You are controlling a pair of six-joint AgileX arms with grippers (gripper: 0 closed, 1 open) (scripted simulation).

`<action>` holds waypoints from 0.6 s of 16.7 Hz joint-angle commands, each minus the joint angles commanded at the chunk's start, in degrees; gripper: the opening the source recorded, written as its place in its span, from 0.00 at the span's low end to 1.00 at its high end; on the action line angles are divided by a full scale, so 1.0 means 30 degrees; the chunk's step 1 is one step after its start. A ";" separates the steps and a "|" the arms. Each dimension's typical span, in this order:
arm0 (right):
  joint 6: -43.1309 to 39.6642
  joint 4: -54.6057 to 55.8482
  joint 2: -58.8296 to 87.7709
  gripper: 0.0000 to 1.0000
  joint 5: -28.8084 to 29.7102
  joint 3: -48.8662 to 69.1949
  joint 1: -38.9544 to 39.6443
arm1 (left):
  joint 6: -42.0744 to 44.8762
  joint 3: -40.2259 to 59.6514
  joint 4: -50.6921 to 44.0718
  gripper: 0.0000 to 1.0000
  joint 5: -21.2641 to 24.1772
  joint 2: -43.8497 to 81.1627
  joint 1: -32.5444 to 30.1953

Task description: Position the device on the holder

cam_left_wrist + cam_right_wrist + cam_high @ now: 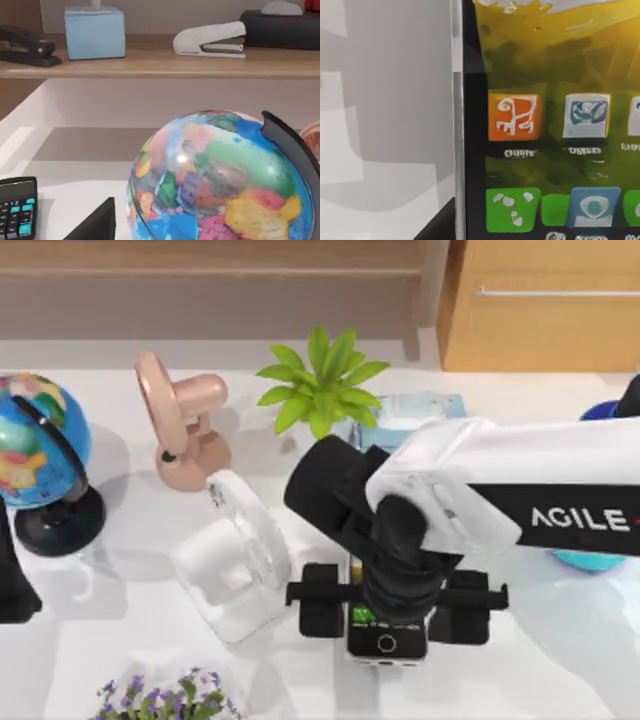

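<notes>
The device is a slim smartphone (386,640) with a black frame and silver edges, held flat and face up in the right gripper over the white table near the front edge, a bit right of centre. From above you mostly just catch its bottom end: round home button and a green icon. In the right wrist view the phone (545,125) has its screen lit, yellowish wallpaper, an orange icon, some blue and green ones, silver edge down the side. The holder is a white stand (232,560) sitting just left of it, not touching.
</notes>
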 joint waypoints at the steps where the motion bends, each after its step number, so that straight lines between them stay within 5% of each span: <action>1: 0.0010 -0.0282 0.0115 0.00 -0.0002 0.0205 0.0011 | 0.0000 0.0000 0.0000 1.00 0.0000 0.0000 0.0000; 10: -0.1165 -0.0693 -0.1264 0.00 -0.0287 0.0144 -0.1237 | 0.0000 0.0000 0.0000 1.00 0.0000 0.0000 0.0000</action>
